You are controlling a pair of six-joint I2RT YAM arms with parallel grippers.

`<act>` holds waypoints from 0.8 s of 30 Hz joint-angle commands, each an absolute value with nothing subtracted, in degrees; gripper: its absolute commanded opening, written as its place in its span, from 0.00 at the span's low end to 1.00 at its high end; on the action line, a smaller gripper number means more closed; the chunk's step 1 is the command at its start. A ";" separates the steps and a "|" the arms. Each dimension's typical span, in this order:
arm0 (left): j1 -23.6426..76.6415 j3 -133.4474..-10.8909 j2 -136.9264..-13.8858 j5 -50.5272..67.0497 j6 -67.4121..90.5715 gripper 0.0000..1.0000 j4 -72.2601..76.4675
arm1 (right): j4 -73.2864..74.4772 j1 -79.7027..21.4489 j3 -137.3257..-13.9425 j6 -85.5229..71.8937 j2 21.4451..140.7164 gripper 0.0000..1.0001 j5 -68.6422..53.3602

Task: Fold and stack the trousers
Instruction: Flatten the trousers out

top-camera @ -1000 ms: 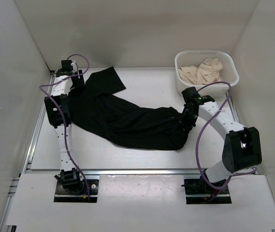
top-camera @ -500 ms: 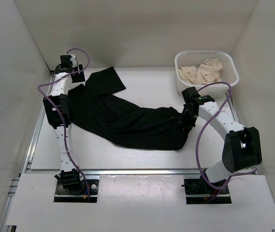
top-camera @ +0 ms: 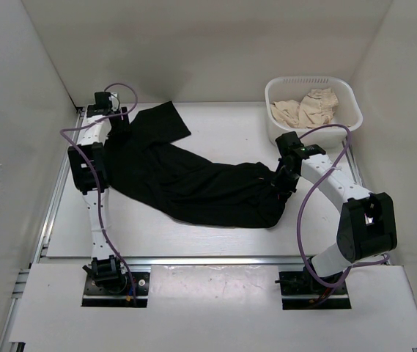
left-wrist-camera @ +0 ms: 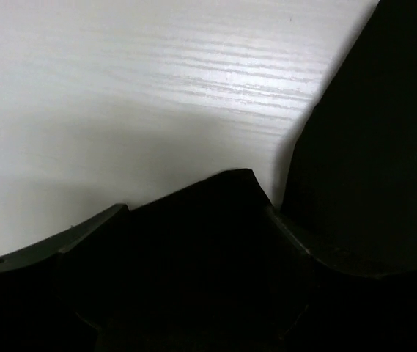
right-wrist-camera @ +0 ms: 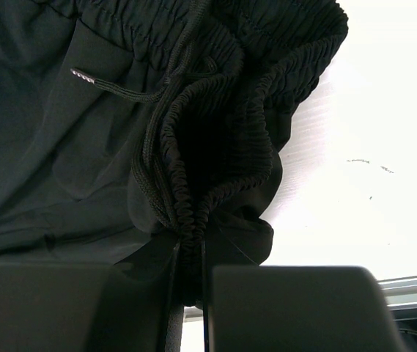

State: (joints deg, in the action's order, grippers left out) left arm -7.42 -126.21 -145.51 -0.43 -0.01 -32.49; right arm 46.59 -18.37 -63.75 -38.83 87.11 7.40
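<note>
One pair of black trousers (top-camera: 193, 183) lies spread on the white table (top-camera: 223, 95), running diagonally from upper left to centre right of the top view. Leg end sits at upper left, near the back edge; waist end sits at centre right. Fabric is rumpled and unfolded, with one leg splayed toward the top of the frame.

White plastic basket (top-camera: 349, 99) stands at upper right, well apart from the trousers. Beige cloth pieces (top-camera: 307, 108) lie crumpled inside it.

Left arm (top-camera: 91, 165) runs up the left side of the frame, over the left edge of the trousers. Right arm (top-camera: 340, 191) bends in from lower right.

Right gripper (top-camera: 283, 183) is at the waist end. In the right wrist view its fingers (right-wrist-camera: 289, 308) are clamped close together on a bunched fold of the elastic waistband (right-wrist-camera: 215, 132), which passes down into the narrow slit between them. Drawstring (right-wrist-camera: 120, 92) hangs loose across the fabric at upper left, metal tip showing.

Left gripper (top-camera: 120, 125) is over the leg end at upper left. Left wrist view is mostly dark: bare table at top, black fabric (left-wrist-camera: 369, 132) at right, dark shapes along the bottom. Its jaws are apart, not closed on cloth.
</note>
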 commanded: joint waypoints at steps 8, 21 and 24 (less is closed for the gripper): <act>-6.59 -119.98 -144.49 4.13 0.00 0.42 -33.57 | 48.52 -18.28 -65.13 -38.23 86.04 0.00 8.53; -17.04 -119.88 -126.69 5.89 0.00 0.14 -37.52 | 49.57 -9.41 -75.13 -36.56 87.00 0.00 4.14; -18.45 -119.01 -118.78 5.88 0.00 0.14 -41.11 | 50.79 -7.48 -79.44 -36.04 87.01 0.00 1.68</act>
State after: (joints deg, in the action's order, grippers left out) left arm -16.49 -118.54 -133.97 4.95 -0.12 -37.65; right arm 49.76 -8.56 -74.87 -37.12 87.18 5.10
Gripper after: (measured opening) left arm 0.150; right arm 0.101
